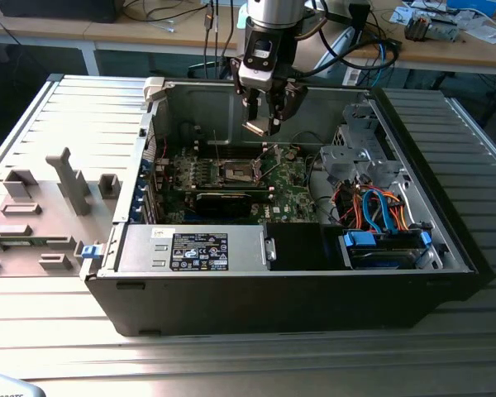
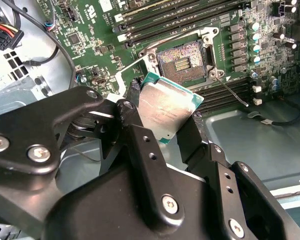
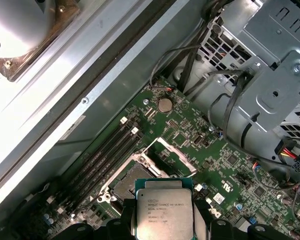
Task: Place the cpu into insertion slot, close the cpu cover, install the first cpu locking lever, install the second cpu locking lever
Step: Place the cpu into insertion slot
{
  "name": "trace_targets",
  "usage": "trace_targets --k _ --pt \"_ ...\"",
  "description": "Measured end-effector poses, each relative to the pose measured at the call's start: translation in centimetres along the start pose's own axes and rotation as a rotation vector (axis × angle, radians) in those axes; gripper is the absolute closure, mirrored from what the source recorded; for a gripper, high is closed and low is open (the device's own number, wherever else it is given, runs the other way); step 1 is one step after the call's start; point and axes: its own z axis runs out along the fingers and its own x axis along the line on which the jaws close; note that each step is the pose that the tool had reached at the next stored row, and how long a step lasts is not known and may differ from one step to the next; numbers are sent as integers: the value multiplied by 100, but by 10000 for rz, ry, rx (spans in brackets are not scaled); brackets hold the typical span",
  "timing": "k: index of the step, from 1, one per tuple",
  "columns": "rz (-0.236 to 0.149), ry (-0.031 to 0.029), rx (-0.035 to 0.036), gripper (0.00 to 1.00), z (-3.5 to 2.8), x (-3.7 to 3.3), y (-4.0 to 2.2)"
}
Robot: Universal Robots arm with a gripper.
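Note:
My gripper [image 1: 261,122] hangs inside the open computer case [image 1: 446,248], shut on the cpu [image 1: 255,128], a small flat silvery square held by its edges. In both wrist views the cpu [image 2: 165,106] [image 3: 164,212] sits between the black fingers [image 2: 132,122], tilted a little. The insertion slot [image 1: 238,172] [image 2: 182,59] [image 3: 131,182] lies below it on the green board, its dark centre bare. The cpu cover [image 3: 171,156] stands swung up beside the slot. A thin locking lever [image 2: 231,91] sticks out from the slot's corner, unlatched.
Long black memory slots [image 2: 170,20] run alongside the socket. A metal drive cage [image 3: 270,75] with cables [image 1: 372,207] fills the exterior view's right of the case; a power supply [image 1: 198,248] sits at the front. Grey fixtures [image 1: 66,186] stand outside on the exterior view's left.

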Motion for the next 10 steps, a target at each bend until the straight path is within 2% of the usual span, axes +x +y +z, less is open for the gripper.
trace_targets --k 10 --pt "130 -2 2 46 0 0 0"
